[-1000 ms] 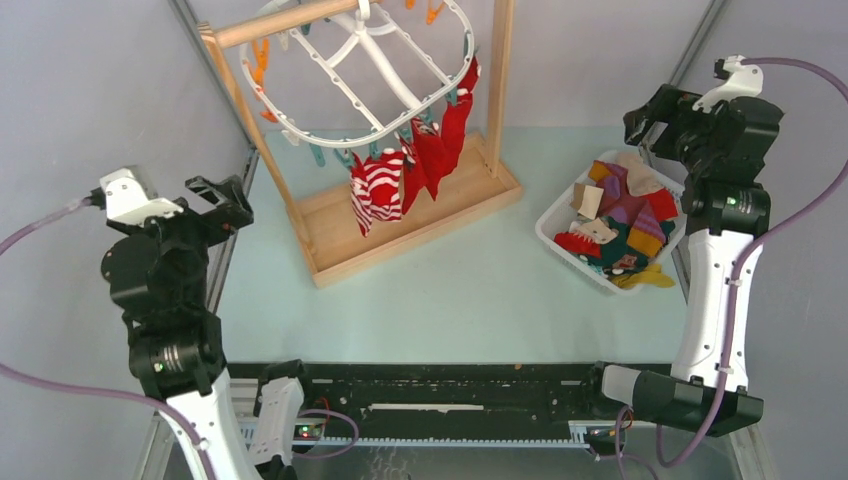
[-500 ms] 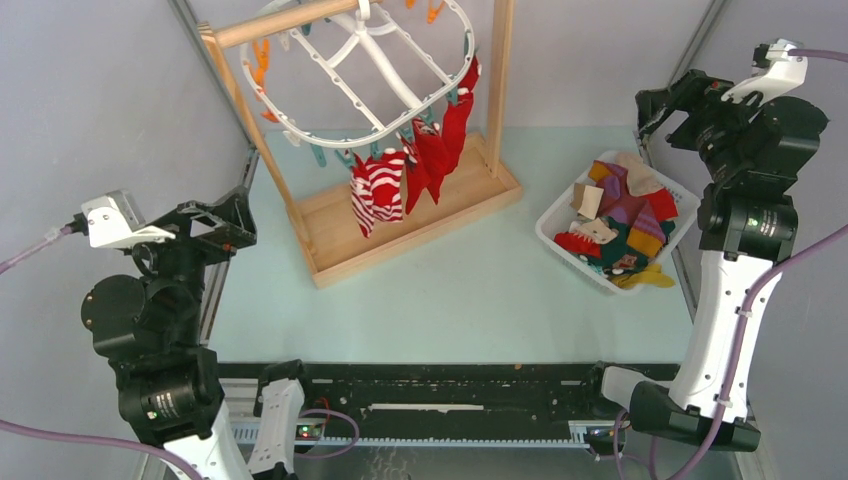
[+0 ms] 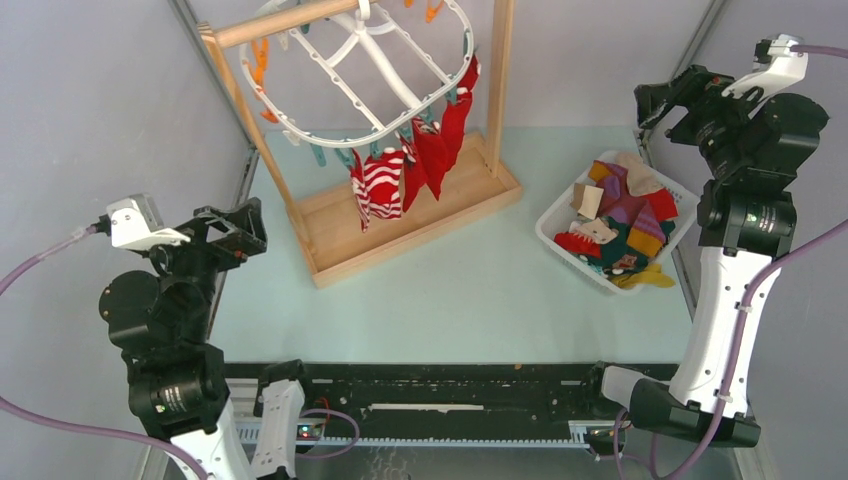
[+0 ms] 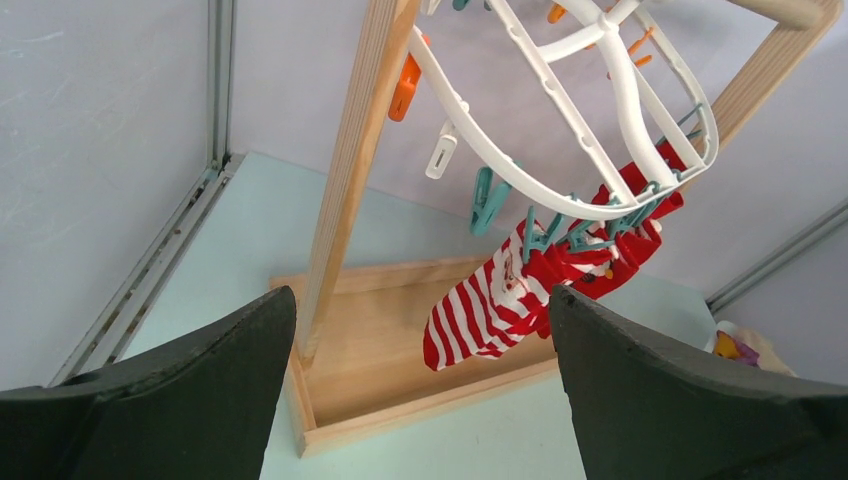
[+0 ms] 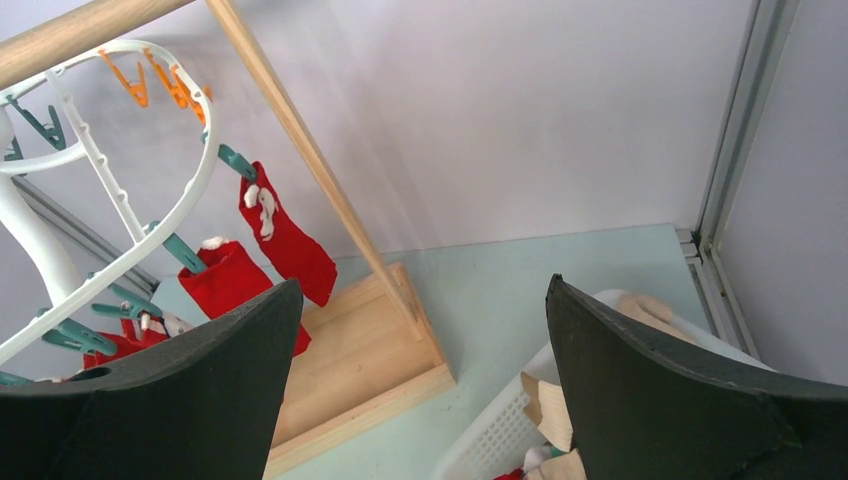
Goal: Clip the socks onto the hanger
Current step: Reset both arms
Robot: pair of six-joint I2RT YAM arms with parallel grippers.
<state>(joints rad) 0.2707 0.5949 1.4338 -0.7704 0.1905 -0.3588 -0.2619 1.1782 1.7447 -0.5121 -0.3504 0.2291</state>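
The white oval hanger [image 3: 370, 70] hangs tilted from a wooden stand, with teal and orange clothespins round its rim. A red-and-white striped sock [image 3: 378, 190] and plain red socks [image 3: 440, 140] are clipped along its near rim. More socks [image 3: 625, 225] in purple, yellow, beige, red and teal lie heaped in a white basket [image 3: 548, 228]. My left gripper [image 3: 235, 225] is open and empty, raised at the far left and facing the striped sock [image 4: 490, 310]. My right gripper [image 3: 665, 95] is open and empty, high beyond the basket, looking toward the red socks [image 5: 285, 245].
The wooden stand's tray base [image 3: 410, 225] sits at the back middle, with upright posts [image 3: 498, 80] on either side of the hanger [image 4: 560, 190]. The basket [image 5: 500, 435] is by the right wall. Metal rails run along both side walls.
The right arm rose and swung slightly right, then held still. The left arm shifted back toward the near edge, then eased right. Both grippers stayed open.
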